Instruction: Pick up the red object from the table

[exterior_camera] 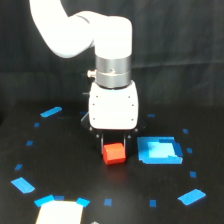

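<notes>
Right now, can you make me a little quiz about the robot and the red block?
1. True or false: the red object sits right under the gripper.
2. Which side of the red object is the big blue square patch on in the exterior view: A left, B right?
3. What colour is the table?

Key: 1 true. 2 B. 3 black, with small blue tape marks on it.
</notes>
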Controlling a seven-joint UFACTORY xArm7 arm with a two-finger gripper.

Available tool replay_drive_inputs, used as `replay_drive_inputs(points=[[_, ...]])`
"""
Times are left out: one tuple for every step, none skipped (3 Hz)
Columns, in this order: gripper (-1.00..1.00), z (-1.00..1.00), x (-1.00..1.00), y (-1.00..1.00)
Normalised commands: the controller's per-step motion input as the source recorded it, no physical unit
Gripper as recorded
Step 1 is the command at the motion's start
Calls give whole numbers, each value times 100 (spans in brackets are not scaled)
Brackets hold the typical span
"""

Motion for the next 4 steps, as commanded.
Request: replay_drive_inputs(points=[[-100,-6,-55,-33],[-100,87,43,-42],[-100,92,24,48],[-100,100,1,69]])
